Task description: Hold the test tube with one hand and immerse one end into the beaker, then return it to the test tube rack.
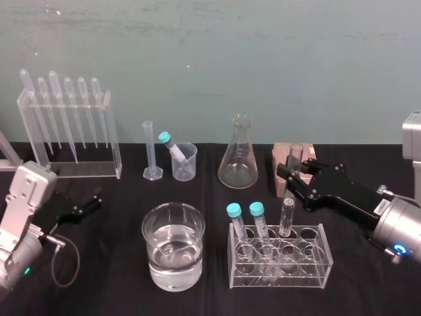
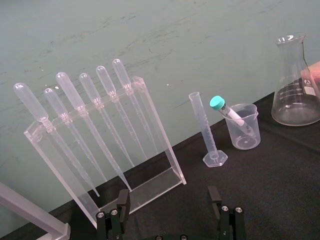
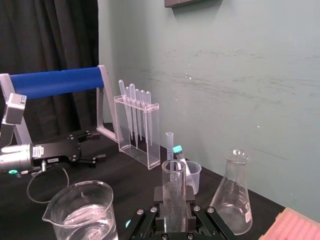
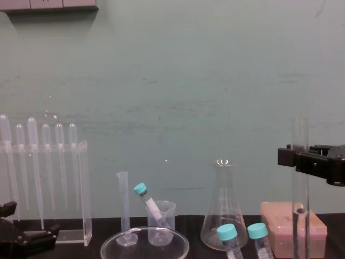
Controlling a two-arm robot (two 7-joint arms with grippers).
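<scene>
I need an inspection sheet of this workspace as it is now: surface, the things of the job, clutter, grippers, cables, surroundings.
Surface: black table cloth, no spill seen.
Job's things: test tube upright in the right gripper, over the clear test tube rack; beaker holds clear liquid.
Clutter: pipette stand, graduated cylinder, measuring cup with a capped tube, conical flask, two capped tubes in the clear rack.
Grippers: right gripper shut on the test tube; left gripper open, idle, low at the left.
Cables: black cable loop beside the left arm.
Surroundings: green wall; blue bar.
</scene>
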